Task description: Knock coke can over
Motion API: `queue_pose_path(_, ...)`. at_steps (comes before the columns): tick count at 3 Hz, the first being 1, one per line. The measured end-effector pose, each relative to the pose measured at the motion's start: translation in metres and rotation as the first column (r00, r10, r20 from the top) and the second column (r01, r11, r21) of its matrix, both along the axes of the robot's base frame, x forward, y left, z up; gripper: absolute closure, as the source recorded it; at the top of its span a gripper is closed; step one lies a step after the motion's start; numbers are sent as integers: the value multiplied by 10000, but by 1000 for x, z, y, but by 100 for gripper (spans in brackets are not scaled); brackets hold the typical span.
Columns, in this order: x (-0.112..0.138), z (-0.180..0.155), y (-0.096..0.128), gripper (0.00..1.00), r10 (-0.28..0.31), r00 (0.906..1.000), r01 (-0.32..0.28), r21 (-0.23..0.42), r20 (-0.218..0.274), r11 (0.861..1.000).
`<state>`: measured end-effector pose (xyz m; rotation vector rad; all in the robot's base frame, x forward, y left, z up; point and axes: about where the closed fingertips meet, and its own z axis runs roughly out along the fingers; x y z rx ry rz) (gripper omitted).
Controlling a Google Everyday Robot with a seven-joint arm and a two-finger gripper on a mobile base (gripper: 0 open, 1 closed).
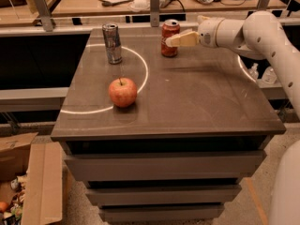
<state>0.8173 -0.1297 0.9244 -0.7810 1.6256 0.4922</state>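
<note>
The red coke can (168, 39) stands upright near the far edge of the dark table (197, 102), right of centre. My gripper (175, 40) reaches in from the right at can height, its near cream fingertip across the can's front, touching or nearly touching it. The white arm (253, 32) stretches back to the right edge of the view.
A slim silver-grey can (111, 43) stands upright at the far left of the table. A red apple (123, 92) sits nearer the front left. A white arc is painted on the tabletop. Cardboard boxes (28, 182) lie on the floor at the left. A cluttered desk stands behind.
</note>
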Motion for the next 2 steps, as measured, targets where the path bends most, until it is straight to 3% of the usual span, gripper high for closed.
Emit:
queue_pose_path(1, 10, -3, 20, 0, 443, 9989, -441, 113, -169, 9990)
queue_pose_path(2, 17, -5, 41, 21, 862, 9951, -847, 328, -474, 9959)
